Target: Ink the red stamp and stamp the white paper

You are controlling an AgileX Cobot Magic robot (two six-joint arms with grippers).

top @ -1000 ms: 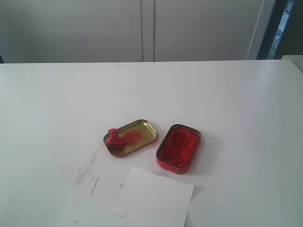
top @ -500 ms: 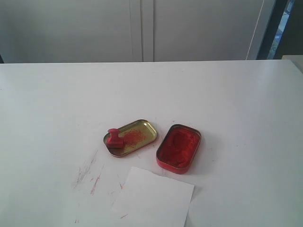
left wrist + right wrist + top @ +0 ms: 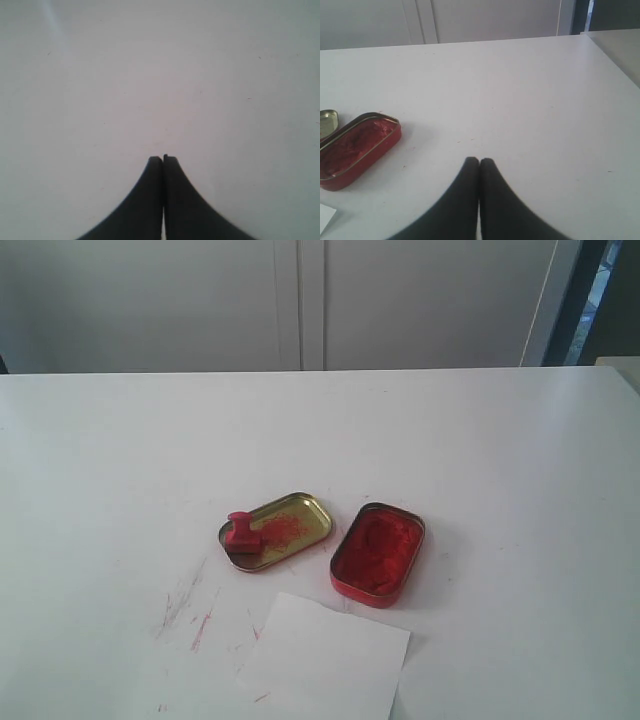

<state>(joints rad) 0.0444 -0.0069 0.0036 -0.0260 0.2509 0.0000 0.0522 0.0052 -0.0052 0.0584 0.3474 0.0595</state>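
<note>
The small red stamp (image 3: 241,535) stands on the near-left end of the gold tin lid (image 3: 290,525), knob up. To its right lies the red oval tin of ink (image 3: 378,553), also seen in the right wrist view as the red tin (image 3: 355,147). The white paper (image 3: 325,662) lies at the front edge, just below both tins. Neither arm shows in the exterior view. My left gripper (image 3: 163,159) is shut over bare white tabletop. My right gripper (image 3: 479,161) is shut, empty, well apart from the ink tin.
Red scribble marks (image 3: 190,610) stain the white tabletop (image 3: 480,450) left of the paper. A corner of the paper (image 3: 326,218) and the lid's edge (image 3: 327,120) show in the right wrist view. White cabinet doors (image 3: 300,300) stand behind the table.
</note>
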